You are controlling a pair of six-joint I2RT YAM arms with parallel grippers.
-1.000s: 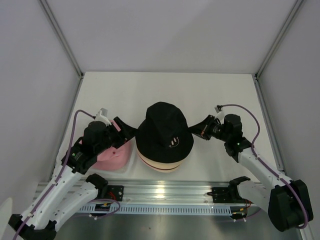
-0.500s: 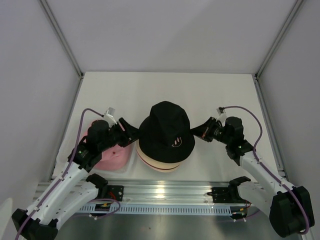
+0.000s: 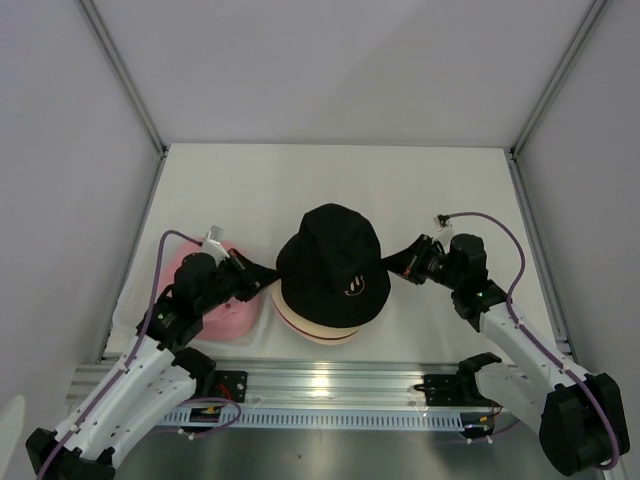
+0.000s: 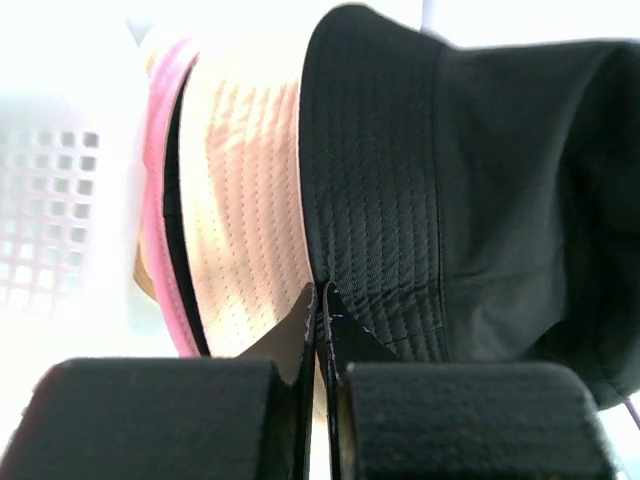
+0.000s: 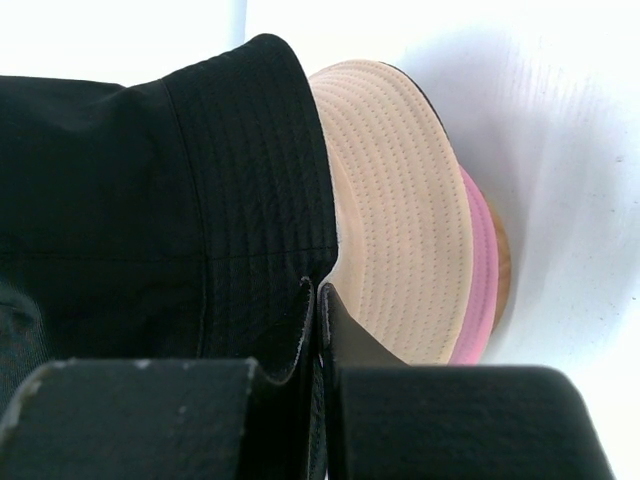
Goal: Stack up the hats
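Note:
A black hat [image 3: 330, 262] with a small white logo tops the stack in the middle. Under it a cream hat [image 3: 318, 328] shows its brim. In the wrist views the black brim [image 4: 370, 180] lies over the cream brim [image 4: 245, 200] and a pink brim [image 4: 158, 190]. My left gripper [image 3: 268, 283] is shut at the black brim's left edge, tips pinching it [image 4: 322, 292]. The right gripper [image 3: 392, 267] is shut on the black brim's right edge [image 5: 316, 288]. Another pink hat [image 3: 228, 315] lies left of the stack, partly hidden by my left arm.
A wooden stand [image 5: 500, 270] peeks out beneath the pink brim [image 5: 478, 260] of the stack. The metal rail [image 3: 330, 385] with the arm bases runs along the near edge. White walls close in the table's [image 3: 330, 180] left, right and far sides.
The black hat still sits over the cream hat. My left gripper slid toward the near edge along the brim and went from open to shut. The right gripper stayed shut, shifting slightly right.

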